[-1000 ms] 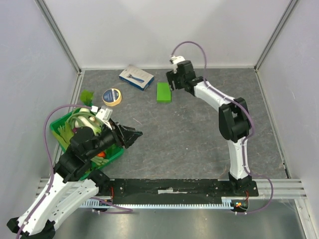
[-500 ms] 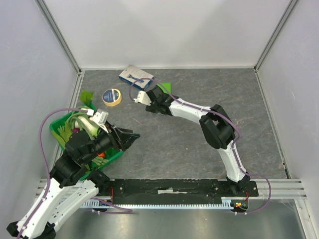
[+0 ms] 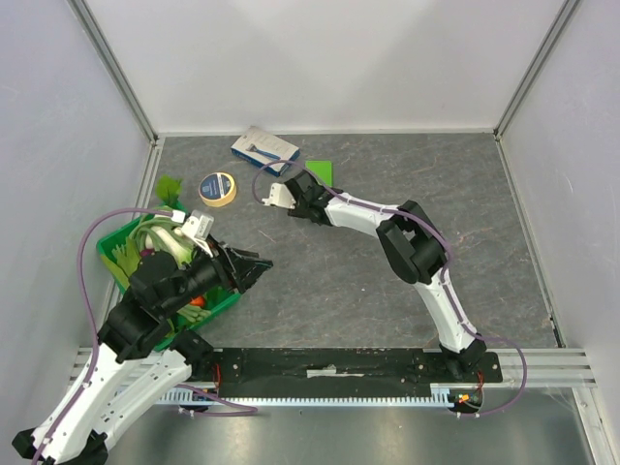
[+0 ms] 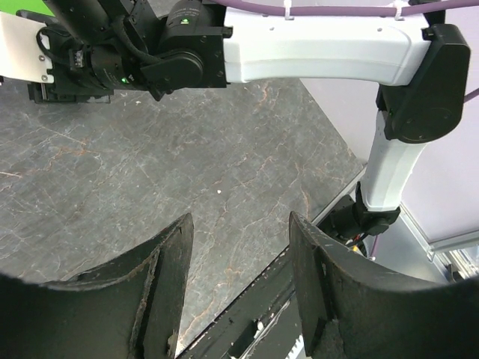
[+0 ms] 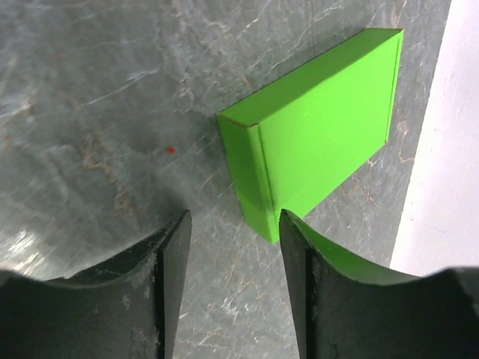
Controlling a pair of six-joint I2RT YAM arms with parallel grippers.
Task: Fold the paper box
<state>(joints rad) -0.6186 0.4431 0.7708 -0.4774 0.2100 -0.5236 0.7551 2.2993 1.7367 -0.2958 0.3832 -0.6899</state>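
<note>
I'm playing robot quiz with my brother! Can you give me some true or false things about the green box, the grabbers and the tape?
The paper box lies flat on the table. True.
The right gripper is squeezing the paper box. False: the right gripper is open, gripping nothing.
The left gripper is open and empty. True.
The tape roll sits inside the green crate. False: the tape roll lies on the table, outside the crate.

From above, the right arm (image 3: pixel 354 209) covered only the near part of the paper box (image 3: pixel 321 172); most of its green top poked out. The left arm (image 3: pixel 165 286) hid much of the green crate (image 3: pixel 221 302). On the left wrist camera, the top edge clipped the box to a sliver.
</note>
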